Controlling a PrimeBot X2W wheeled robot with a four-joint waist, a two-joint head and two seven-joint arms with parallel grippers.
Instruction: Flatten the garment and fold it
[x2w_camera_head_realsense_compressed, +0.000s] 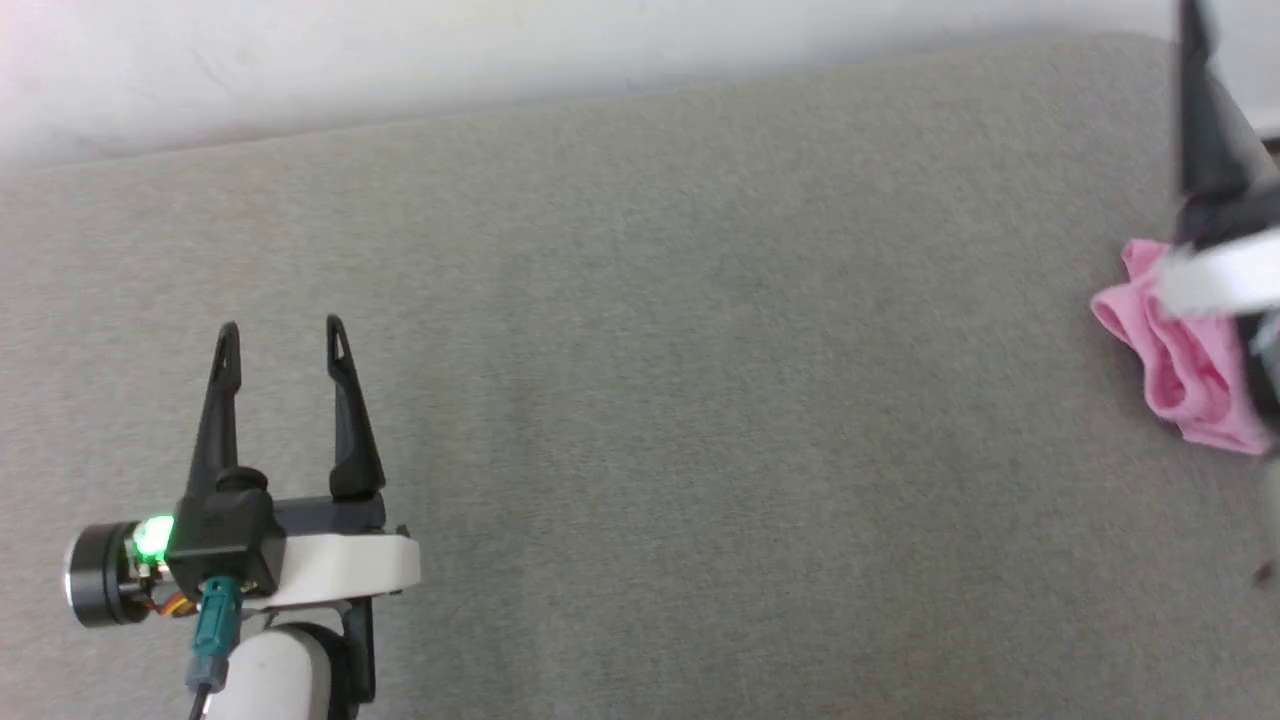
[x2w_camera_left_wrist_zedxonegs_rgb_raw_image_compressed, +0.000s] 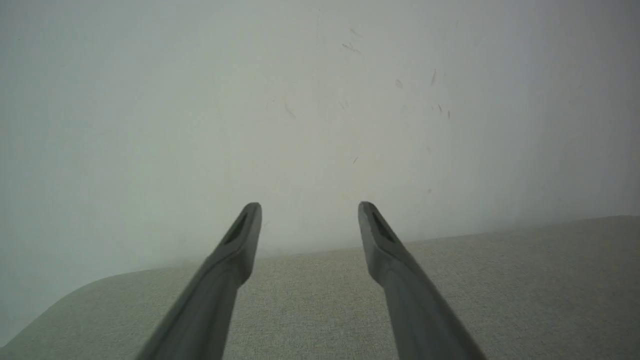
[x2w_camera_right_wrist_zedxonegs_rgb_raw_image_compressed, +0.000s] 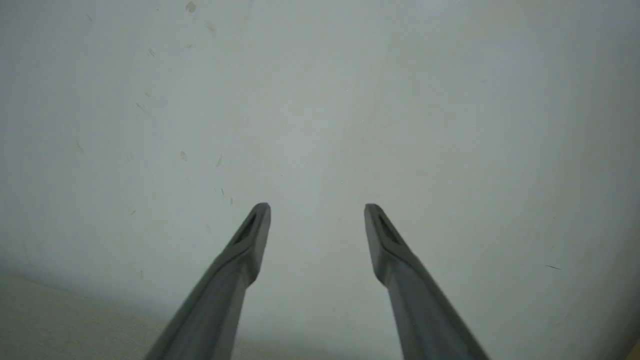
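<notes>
With the left gripper (x2w_camera_head_realsense_compressed: 283, 335) and the right gripper (x2w_camera_right_wrist_zedxonegs_rgb_raw_image_compressed: 317, 207) both spread open and empty, I am planning to pinch an outer edge, not the bunched middle, of the pink garment (x2w_camera_head_realsense_compressed: 1190, 380) crumpled at the right.

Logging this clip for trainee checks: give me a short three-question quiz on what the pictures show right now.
1. True or false: the garment lies spread flat on the grey surface.
2. The left claw is: A) open and empty; B) shut on the garment; C) shut on nothing.
3. Fill in: in the head view, the garment sits at the ___ edge.
Key: 1 false, it is bunched up; 2 A; 3 right.
</notes>
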